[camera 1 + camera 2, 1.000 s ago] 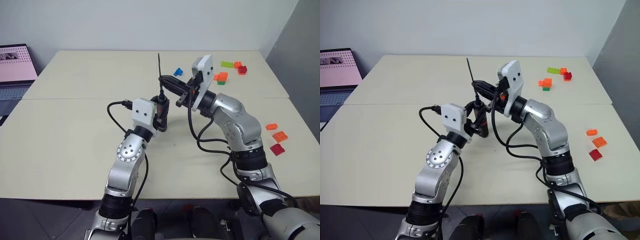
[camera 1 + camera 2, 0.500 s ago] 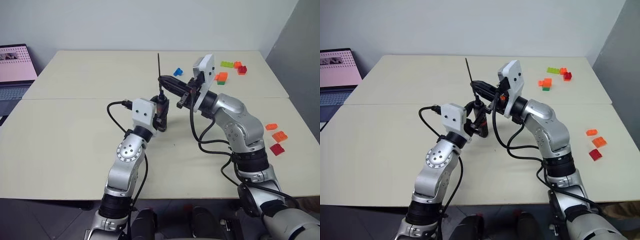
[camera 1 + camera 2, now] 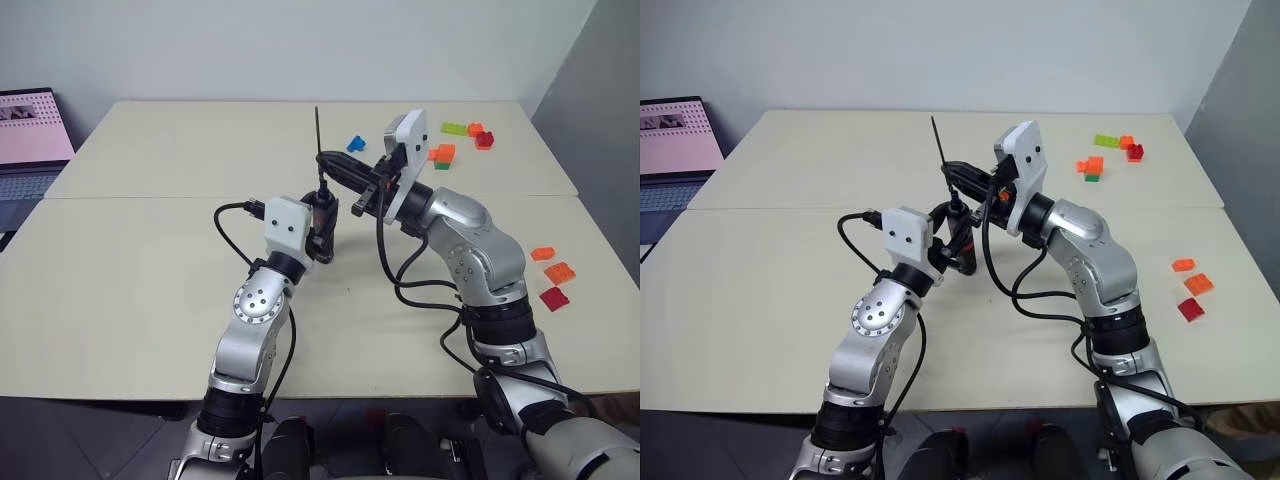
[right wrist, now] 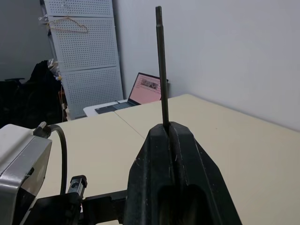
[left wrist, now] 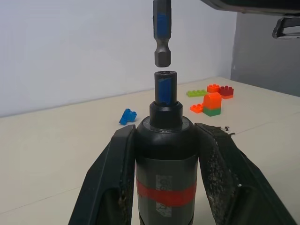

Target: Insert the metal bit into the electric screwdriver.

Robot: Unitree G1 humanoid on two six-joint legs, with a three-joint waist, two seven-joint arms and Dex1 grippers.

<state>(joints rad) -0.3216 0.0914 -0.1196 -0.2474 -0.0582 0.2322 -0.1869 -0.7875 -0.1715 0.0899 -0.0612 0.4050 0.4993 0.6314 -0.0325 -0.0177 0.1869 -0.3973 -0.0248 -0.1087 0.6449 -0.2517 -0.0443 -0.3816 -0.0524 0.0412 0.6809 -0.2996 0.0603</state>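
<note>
My left gripper (image 3: 322,212) is shut on the electric screwdriver (image 5: 165,140) and holds it upright above the table. The tool has a black body, a red band and a blue tip. My right gripper (image 3: 326,161) reaches in from the right, just above it, shut on the metal bit (image 4: 162,70). The thin dark rod stands up out of the shut fingers (image 4: 154,154). In the left wrist view the bit's lower end (image 5: 161,47), which has a blue band, hangs straight over the screwdriver's socket (image 5: 165,75), with a small gap between them.
A blue brick (image 3: 356,144) lies on the beige table (image 3: 150,270) behind the grippers. Orange, green and red bricks (image 3: 441,154) lie at the far right, and others (image 3: 553,275) near the right edge. A laptop (image 3: 30,140) sits beyond the table's left edge.
</note>
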